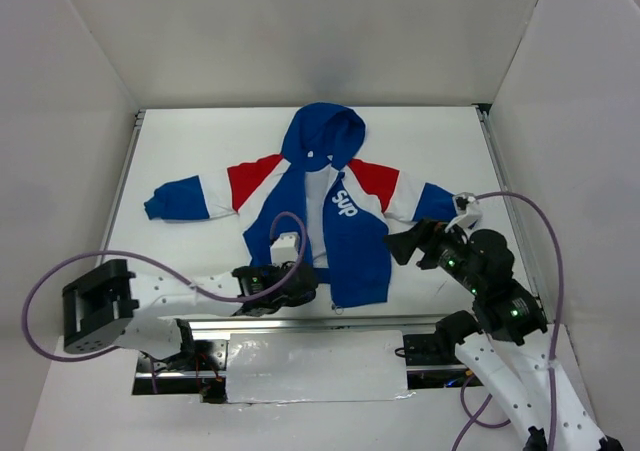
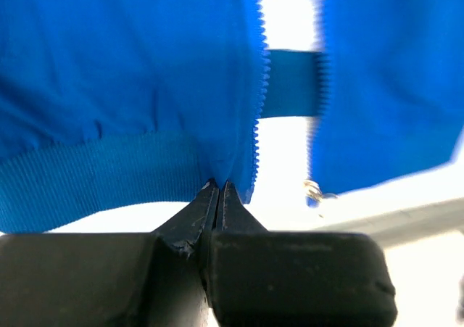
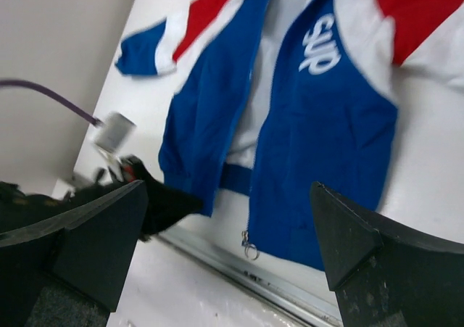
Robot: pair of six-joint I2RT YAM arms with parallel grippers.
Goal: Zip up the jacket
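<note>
**On table: jacket unzipped, left arm pinching hem**

On the white table (image 1: 200, 141) the jacket (image 1: 320, 211) lies flat on its back, hood toward the far edge, both sleeves spread out to the sides. Front is open, white lining showing between the two blue panels. "Sup" lettering sits on the panel nearer the right arm. Metal zip pull (image 3: 250, 249) hangs at the bottom corner of that same panel, near the table's front edge.

Left gripper (image 1: 290, 281) is low at the jacket's bottom edge. In the wrist view its fingers (image 2: 206, 211) are pressed together, pinching the ribbed hem of the other panel right beside the zip teeth (image 2: 259, 73).

Right gripper (image 1: 398, 246) is just beside the lettered panel's outer edge, below the sleeve. Its fingers (image 3: 94, 233) are spread wide, with the jacket's lower front seen between them. It is up above the table, not touching the cloth.

Purple cable (image 1: 60, 271) loops off the left arm
</note>
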